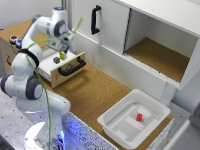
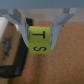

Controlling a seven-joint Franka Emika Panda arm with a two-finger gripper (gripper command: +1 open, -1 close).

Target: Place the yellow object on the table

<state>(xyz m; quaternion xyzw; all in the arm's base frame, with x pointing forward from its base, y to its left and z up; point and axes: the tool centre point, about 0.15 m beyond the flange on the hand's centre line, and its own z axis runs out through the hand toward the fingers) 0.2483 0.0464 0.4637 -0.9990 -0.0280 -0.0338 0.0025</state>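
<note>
The robot's two-fingered gripper [image 2: 42, 31] is clamped on the small yellow cube-like block marked with black letters [image 2: 40, 41], one finger on each side, so the block hangs level and can be carried without slipping. In the exterior view the yellow block [image 1: 62, 55] is held up in front of an open wooden drawer with a black handle [image 1: 70, 65], near the far corner of the cork-brown speckled table [image 1: 92, 92]; it is not yet down on the worktop. One small dark object [image 1: 56, 59] sits in the drawer, though it is too blurred to identify. At the table's near edge stands one white rectangular plastic tub [image 1: 150, 107] holding one small red block [image 1: 139, 117]. One yellow block is visible.
</note>
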